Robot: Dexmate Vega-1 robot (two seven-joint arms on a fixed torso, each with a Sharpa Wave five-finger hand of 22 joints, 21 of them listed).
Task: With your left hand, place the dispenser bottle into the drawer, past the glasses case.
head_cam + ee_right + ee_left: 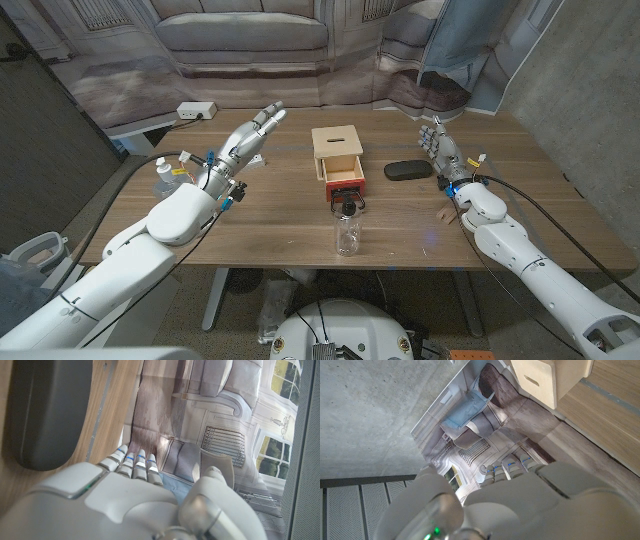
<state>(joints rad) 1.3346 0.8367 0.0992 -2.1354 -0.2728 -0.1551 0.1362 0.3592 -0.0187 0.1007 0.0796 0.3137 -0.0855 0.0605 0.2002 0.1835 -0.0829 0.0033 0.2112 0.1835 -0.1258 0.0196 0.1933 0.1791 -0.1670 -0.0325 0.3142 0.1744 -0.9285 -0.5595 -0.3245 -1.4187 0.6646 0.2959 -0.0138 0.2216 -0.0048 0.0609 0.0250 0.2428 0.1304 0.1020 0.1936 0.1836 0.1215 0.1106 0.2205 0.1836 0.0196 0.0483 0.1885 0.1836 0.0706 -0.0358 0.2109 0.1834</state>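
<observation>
We see the brown wooden table (270, 215) before a printed sofa backdrop (240, 40); our left hand (252, 135) and right hand (440, 148) are spread, holding nothing.

The table (250, 225) is brown wood with grain. The drawer box (337, 150) is pale wood with a red front. The bottle (347, 229) is clear with a black top. The glasses case (407, 170) is black. Both hands (250, 138) (440, 148) are white-grey.

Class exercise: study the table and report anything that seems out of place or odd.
The wooden drawer box has its red drawer pulled open. The dispenser bottle stands upright in front of it, outside. Nothing looks spilled or damaged.
</observation>
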